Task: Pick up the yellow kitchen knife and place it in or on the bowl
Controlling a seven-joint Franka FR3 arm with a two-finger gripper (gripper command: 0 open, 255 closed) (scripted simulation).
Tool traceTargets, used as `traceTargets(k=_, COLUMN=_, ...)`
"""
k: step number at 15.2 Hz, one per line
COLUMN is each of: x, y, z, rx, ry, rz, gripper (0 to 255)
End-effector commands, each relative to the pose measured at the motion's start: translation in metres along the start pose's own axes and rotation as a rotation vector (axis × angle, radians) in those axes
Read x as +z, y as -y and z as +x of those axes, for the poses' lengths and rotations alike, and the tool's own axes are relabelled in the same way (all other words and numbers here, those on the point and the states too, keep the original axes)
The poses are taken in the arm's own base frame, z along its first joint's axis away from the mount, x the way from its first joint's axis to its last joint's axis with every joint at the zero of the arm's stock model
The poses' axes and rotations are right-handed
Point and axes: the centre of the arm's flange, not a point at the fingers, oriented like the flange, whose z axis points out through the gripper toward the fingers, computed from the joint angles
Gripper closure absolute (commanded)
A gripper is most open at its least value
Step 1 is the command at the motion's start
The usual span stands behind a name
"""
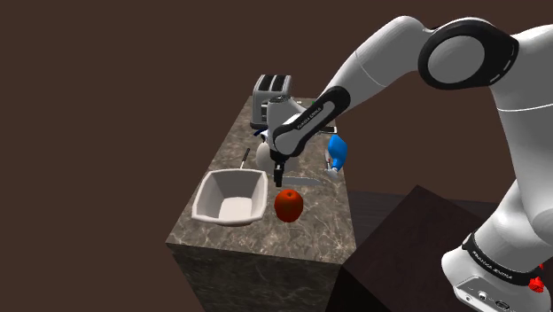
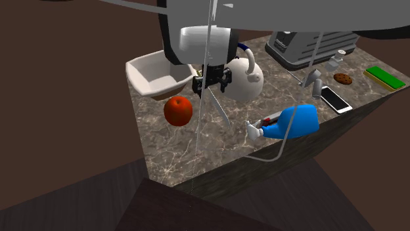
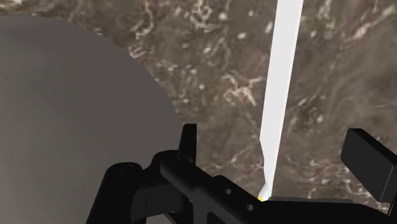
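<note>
Gripper (image 2: pixel 211 84) open astride white-bladed knife (image 3: pixel 280 83), brown veined stone counter (image 1: pixel 266 235), dark brown walls

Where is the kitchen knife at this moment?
In the second exterior view the knife lies on the counter, between the red apple and the white kettle, with its handle end between the open fingers.

place: I read this as a home kitchen | surface: dark marbled counter (image 1: pixel 321 232) | appliances: toaster (image 2: pixel 309 44) and white kettle (image 2: pixel 248 80) at the back | ware and food: white bowl (image 2: pixel 140 69), red apple (image 2: pixel 178 110), cookie (image 2: pixel 342 79) | also: blue spray bottle (image 2: pixel 299 122)
</note>
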Motion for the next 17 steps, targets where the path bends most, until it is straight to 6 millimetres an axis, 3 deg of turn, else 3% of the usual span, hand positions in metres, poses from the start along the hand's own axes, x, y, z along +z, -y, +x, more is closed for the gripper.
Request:
traceTargets(k=1, x=0.008, y=0.001, z=-0.001, rx=-0.003, ry=0.008, rz=0.005, gripper=255)
traceTargets(k=10, x=0.008, y=0.001, z=-0.002, rx=-0.003, ry=0.008, rz=0.005, gripper=255)
traceTargets(k=17, x=-0.029, y=0.001, z=-0.002, rx=-0.003, ry=0.008, rz=0.005, gripper=255)
